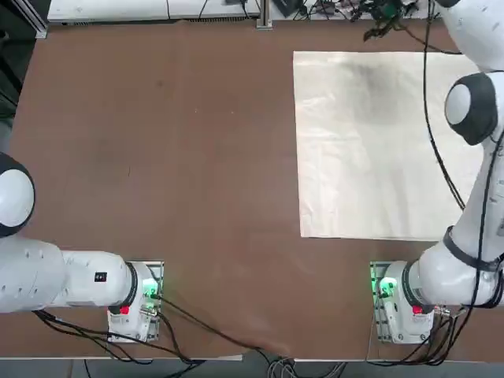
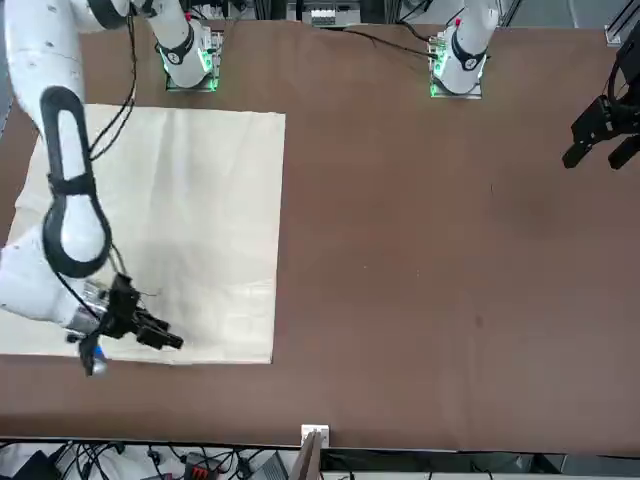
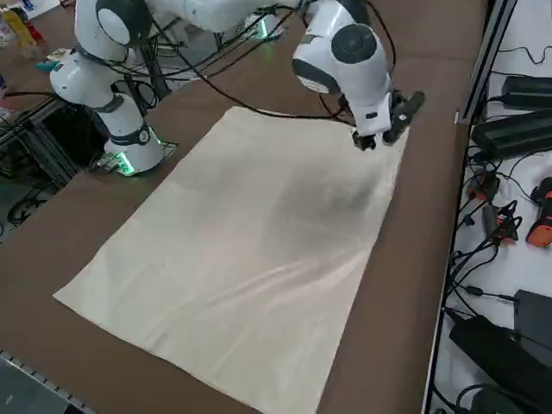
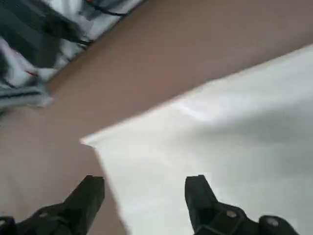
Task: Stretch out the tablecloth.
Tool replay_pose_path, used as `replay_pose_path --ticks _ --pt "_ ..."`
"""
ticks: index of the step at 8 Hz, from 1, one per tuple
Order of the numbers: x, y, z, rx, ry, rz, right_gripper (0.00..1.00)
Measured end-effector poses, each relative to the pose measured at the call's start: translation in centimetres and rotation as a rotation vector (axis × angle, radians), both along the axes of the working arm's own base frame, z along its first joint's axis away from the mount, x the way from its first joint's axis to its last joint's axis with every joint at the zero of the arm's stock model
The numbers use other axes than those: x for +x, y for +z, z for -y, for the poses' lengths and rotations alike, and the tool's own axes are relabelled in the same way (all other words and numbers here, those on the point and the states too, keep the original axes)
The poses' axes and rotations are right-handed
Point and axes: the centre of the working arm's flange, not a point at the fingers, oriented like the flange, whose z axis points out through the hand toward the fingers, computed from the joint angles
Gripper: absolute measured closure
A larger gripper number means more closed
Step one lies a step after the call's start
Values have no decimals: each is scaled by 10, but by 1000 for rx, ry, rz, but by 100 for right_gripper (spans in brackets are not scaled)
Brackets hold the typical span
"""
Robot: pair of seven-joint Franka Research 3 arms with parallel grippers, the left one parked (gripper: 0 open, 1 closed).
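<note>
Over the far right part of the counter (image 1: pixel 173 142), the tablecloth (image 1: pixel 370 146) lies spread as a flat cream rectangle, softly wrinkled, its near edge just beyond the right arm's base. The right claw (image 4: pixel 144 188) hangs above the cloth's far corner region, fingers wide apart and holding nothing; one finger sits over bare counter and the other over fabric, so it straddles a side edge close to the corner (image 4: pixel 88 142). That placing suits a pinch at the hem, from which the sheet could be drawn taut, though the wrist view is blurred and the fingertips are still well above the cloth. Room differs by side: leftward the counter is bare and broad, giving plenty of space to pull the cloth out that way. Beyond the far edge a narrow brown strip remains before cables (image 3: pixel 492 216) and gear crowd the rim, so a pull in that direction has little margin.
</note>
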Motion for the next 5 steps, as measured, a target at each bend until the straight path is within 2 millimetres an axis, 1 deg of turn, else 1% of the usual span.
replay_pose_path --ticks 1,2,4,5 --pt "-10 -11 10 -116 57 -34 0" --pt "-24 -35 13 -191 102 -85 0" --pt "-56 -86 15 -241 138 -168 4" --pt "-69 -105 17 -262 142 -174 13"
